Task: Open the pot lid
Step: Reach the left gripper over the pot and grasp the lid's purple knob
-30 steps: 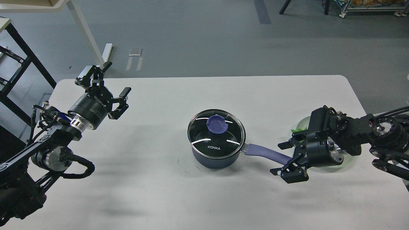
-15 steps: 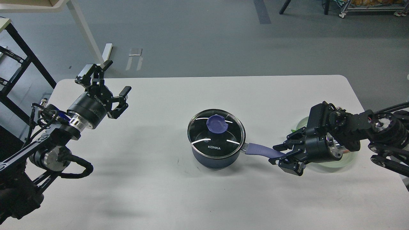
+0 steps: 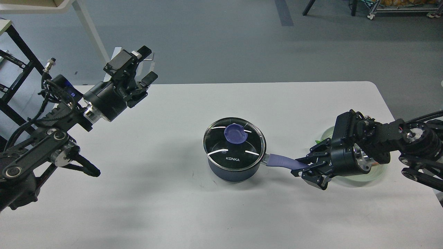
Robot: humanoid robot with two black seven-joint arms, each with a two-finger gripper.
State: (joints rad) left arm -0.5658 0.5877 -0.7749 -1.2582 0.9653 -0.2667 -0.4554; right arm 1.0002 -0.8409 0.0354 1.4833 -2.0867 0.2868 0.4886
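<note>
The pot [image 3: 233, 171] is a small dark blue saucepan in the middle of the white table. The pot lid [image 3: 234, 144] sits on it, clear glass with a steel rim, a blue-purple knob [image 3: 235, 133] and white "KONKA" lettering. The long lavender-blue handle [image 3: 282, 162] points right. My right gripper [image 3: 301, 167] is shut on the far end of that handle. My left gripper [image 3: 145, 67] is open and empty, raised above the table's far left edge, well left of the pot.
A pale green plate [image 3: 375, 172] with something green lies under my right arm near the table's right edge. A white table leg [image 3: 91, 33] and a black frame [image 3: 20, 52] stand beyond the far left corner.
My left arm has risen and swung up and to the right, toward the table's far edge. My right gripper closed on the pot handle's end a second ago and has stayed there since.
</note>
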